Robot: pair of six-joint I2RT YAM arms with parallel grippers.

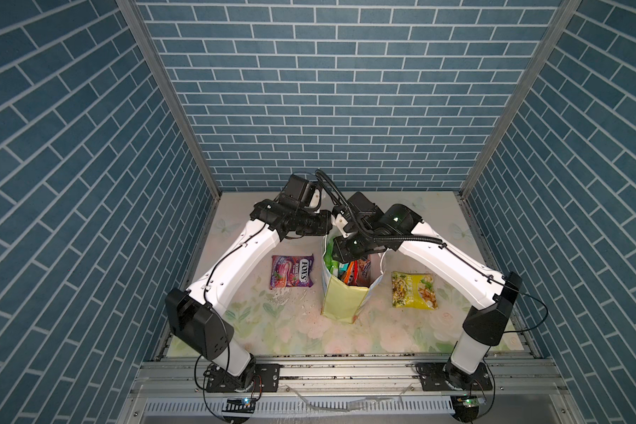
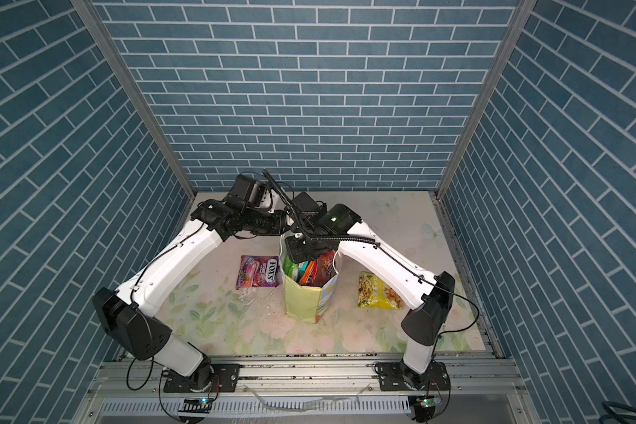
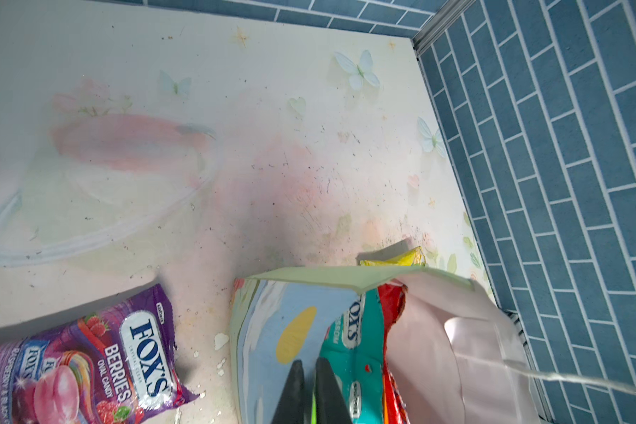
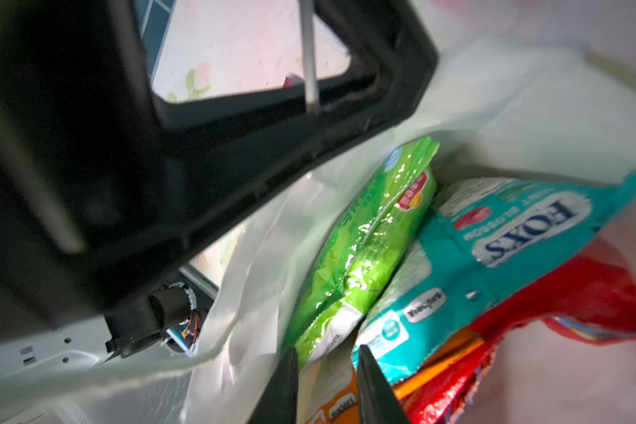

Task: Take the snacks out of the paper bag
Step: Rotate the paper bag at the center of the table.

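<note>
The paper bag (image 1: 346, 297) stands upright in the middle of the table (image 1: 272, 330). Your left gripper (image 3: 311, 389) is pinched closed on the rim of its wide wall, probably to steady the bag's mouth. Your right gripper (image 4: 327, 389) hangs inside, jaws apart and empty, between the green Lay's chips (image 4: 368, 235) and a teal Fox's packet (image 4: 511, 249). A purple Fox's Berries packet (image 1: 292, 271) lies at the bag's 9 o'clock and a yellow packet (image 1: 413, 290) at its 3 o'clock. Both arms arch in from 7 and 5 o'clock, with wrists bent down over the bag's 12 o'clock rim.
</note>
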